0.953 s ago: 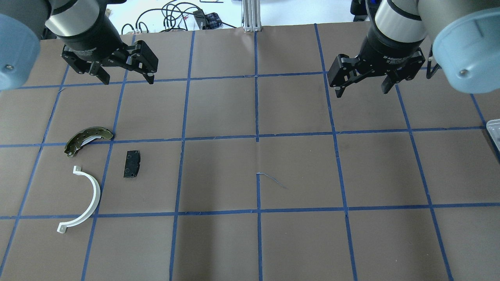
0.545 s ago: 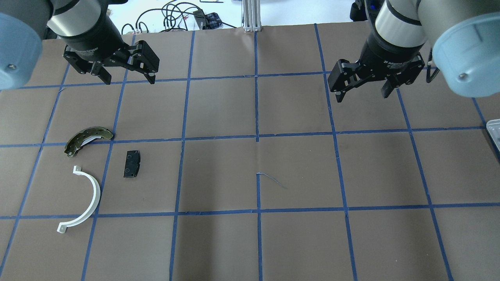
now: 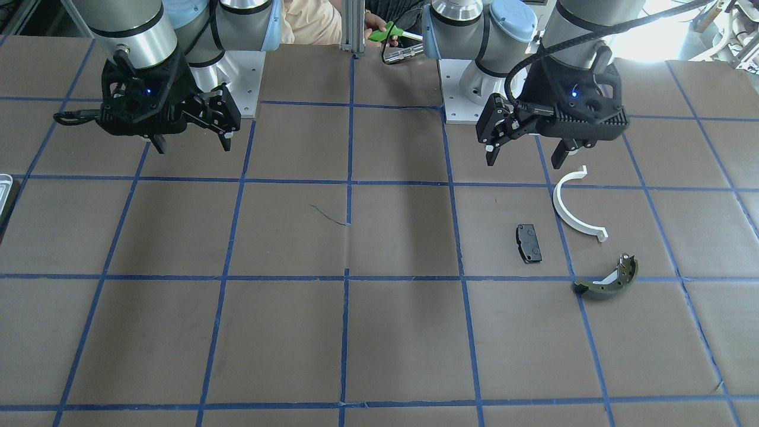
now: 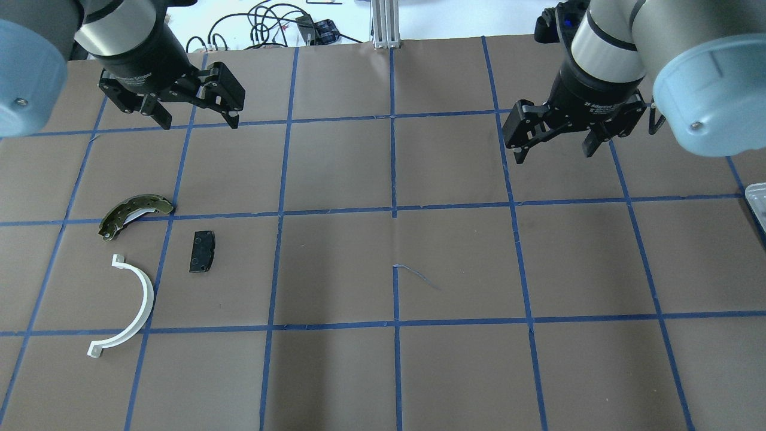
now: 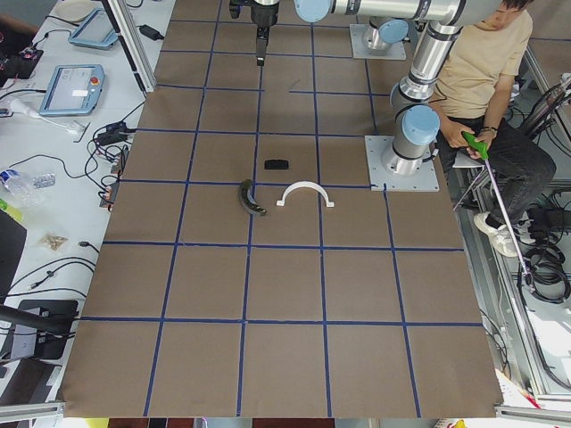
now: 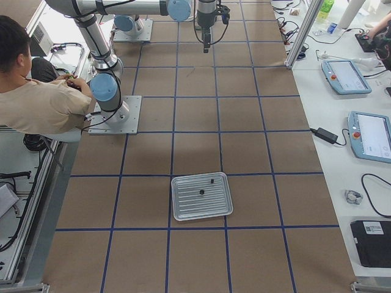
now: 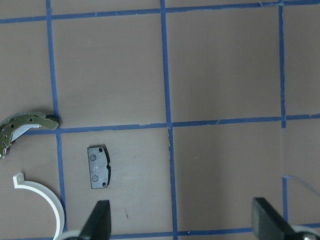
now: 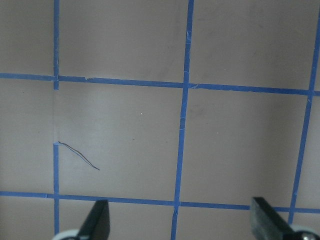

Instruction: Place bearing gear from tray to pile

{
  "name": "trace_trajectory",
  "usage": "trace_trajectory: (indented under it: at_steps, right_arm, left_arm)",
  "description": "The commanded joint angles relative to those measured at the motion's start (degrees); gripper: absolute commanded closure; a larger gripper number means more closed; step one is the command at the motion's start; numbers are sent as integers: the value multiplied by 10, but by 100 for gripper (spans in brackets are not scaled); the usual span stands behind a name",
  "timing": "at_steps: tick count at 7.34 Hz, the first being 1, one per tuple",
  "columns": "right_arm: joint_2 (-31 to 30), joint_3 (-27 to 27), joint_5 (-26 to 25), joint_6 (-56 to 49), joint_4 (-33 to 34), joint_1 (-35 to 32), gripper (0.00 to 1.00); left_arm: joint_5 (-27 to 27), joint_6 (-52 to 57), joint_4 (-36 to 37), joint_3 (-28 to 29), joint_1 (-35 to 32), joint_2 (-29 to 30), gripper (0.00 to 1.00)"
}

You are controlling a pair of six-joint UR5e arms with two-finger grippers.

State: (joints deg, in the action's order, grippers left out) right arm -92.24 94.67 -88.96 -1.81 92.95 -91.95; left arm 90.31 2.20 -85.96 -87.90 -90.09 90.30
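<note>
The grey-white tray (image 6: 183, 207) lies flat in the exterior right view with two small dark parts (image 6: 201, 193) in it, too small to tell apart. Only a sliver of its rim (image 4: 757, 200) shows at the overhead view's right edge. The pile sits at the left: an olive brake shoe (image 4: 122, 211), a black pad (image 4: 202, 251) and a white half-ring (image 4: 147, 297). My left gripper (image 4: 198, 123) is open and empty, above the table beyond the pile. My right gripper (image 4: 553, 154) is open and empty, left of the tray.
Brown paper with a blue tape grid covers the table (image 4: 395, 359). A person (image 6: 36, 104) sits behind the robot bases. Cables (image 4: 269, 24) lie beyond the table's far edge. The left wrist view shows the pad (image 7: 98, 167) and the shoe (image 7: 22, 127).
My right gripper has shifted slightly toward the near side of the table and stays open. My left gripper has barely moved. The pile parts have not moved.
</note>
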Motion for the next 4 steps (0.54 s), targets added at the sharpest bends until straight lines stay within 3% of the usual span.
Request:
trace_trajectory:
  at_steps: [1, 4]
  right_arm:
    - [0, 14, 0, -26, 36, 4, 0]
    - [0, 15, 4, -27, 32, 13, 0]
  left_arm:
    - [0, 0, 0, -1, 0, 0, 0]
    - [1, 0, 0, -1, -1, 0, 0]
